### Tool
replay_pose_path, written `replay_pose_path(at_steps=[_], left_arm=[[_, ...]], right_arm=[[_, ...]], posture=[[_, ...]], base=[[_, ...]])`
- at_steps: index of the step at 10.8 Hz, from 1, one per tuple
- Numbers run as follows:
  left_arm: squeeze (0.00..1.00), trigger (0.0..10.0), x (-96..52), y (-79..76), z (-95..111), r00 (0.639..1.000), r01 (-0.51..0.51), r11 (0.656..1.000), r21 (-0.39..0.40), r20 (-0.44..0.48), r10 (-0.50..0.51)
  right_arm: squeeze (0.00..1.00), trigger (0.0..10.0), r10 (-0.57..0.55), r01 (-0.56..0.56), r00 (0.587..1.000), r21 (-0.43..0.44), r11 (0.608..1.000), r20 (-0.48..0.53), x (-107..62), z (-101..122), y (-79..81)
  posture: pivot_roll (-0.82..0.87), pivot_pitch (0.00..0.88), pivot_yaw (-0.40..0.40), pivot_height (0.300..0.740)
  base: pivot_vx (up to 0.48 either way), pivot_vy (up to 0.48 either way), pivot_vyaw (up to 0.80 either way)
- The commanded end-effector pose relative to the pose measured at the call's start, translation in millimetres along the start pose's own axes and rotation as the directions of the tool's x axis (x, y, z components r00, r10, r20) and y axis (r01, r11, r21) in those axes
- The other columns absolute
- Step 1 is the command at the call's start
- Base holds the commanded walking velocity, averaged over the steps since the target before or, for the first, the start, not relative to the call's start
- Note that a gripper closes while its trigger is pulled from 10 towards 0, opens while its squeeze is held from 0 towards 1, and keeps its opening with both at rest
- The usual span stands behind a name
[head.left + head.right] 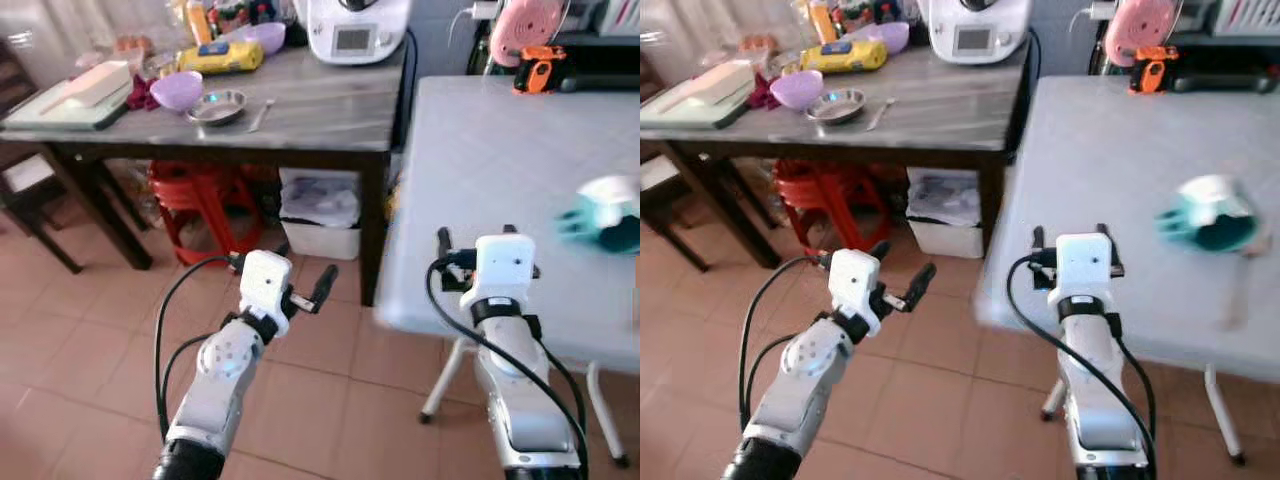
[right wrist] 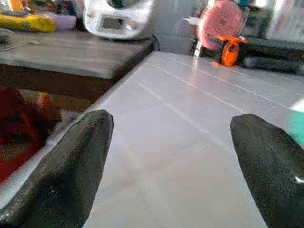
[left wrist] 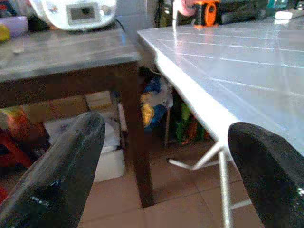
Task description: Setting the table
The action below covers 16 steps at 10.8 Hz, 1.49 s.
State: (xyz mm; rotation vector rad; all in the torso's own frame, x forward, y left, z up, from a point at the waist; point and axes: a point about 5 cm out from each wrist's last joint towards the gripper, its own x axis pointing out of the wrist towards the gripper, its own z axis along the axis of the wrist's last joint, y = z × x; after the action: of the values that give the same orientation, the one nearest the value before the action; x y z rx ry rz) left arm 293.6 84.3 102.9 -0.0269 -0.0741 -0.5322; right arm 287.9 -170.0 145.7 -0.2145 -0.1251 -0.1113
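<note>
Two grippers spread wide, holding nothing, beside a white folding table [image 1: 1120, 150].

Right gripper [image 2: 175, 156] hovers over the table's near edge; left gripper [image 3: 166, 175] hangs above the tiled floor off its corner; a teal cup [image 1: 1208, 215] lies tipped at 2 o'clock; a purple bowl [image 1: 177, 89] and steel dish [image 1: 217, 105] sit on the dark wooden table [image 1: 320, 110] at 11 o'clock.

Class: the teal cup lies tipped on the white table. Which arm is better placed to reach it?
Right. The right gripper hangs open over the white table, nearer the teal cup; the left gripper is over the floor.
</note>
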Motion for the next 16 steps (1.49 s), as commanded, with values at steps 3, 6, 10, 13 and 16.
replay_pose_path(at_steps=[3,6,10,13,16], left_arm=[[0.0,10.0,0.4,0.6,3,1.0,0.007,1.0,0.016,0.006,-0.007],[0.0,10.0,0.7,-0.3,2,1.0,0.015,1.0,0.019,0.004,-0.015],[0.0,10.0,-2.0,-0.4,2,1.0,0.02,1.0,0.004,0.008,-0.02],[0.0,10.0,-14.2,-3.7,-2,0.983,0.184,0.982,-0.038,-0.001,-0.184],[0.0,10.0,-17.7,-2.8,-5,0.977,0.207,0.978,-0.037,-0.046,-0.209]], right_arm=[[0.0,10.0,-0.007,0.007,1.0,0.008,1.0,0.017,0.3,5,0.2],[0.0,10.0,-0.008,0.008,1.0,0.007,1.0,0.018,0.2,6,0.2],[0.0,10.0,-0.006,0.006,1.0,0.011,1.0,0.017,-1.9,6,1.6],[0.0,10.0,0.003,-0.003,1.0,0.041,0.999,0.002,-4.2,6,6.5],[0.0,10.0,0.013,-0.008,0.999,0.152,0.988,-0.037,-5.0,4,17.1]], posture=[[-0.14,0.064,0.136,0.74],[-0.14,0.064,0.135,0.74],[-0.14,0.071,0.135,0.74],[-0.13,0.083,0.138,0.74],[-0.13,0.088,0.146,0.74]], base=[[0.0,-0.48,0.0],[0.0,-0.48,0.0],[0.0,-0.336,0.0],[0.0,0.0,0.0],[0.0,0.0,0.0]])
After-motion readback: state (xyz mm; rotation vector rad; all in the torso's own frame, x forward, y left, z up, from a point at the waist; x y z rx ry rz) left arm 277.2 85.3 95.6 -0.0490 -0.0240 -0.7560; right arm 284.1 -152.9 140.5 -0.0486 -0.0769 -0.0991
